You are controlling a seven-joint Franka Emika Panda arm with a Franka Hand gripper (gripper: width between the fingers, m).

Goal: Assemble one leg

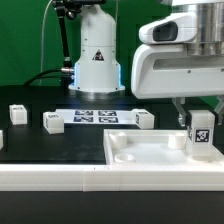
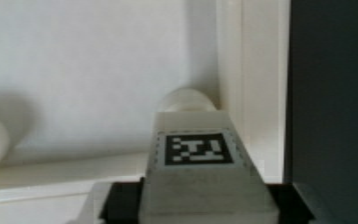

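Small white squarish leg (image 2: 202, 185), black-and-white tag (image 2: 197, 150) on its face, is standing upright; jaws are clamping it over flat white panel (image 1: 140, 152).

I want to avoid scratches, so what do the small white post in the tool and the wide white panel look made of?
Small white squarish leg, held in the tool: probably hard plastic, matte, uniformly white, with a printed black-and-white tag. Wide flat white panel: likely the same moulded plastic; smooth, rounded rims. Painted wood isn't ruled out.

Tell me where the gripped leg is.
At the exterior view's right, the leg is held in the gripper, over that end of the panel.
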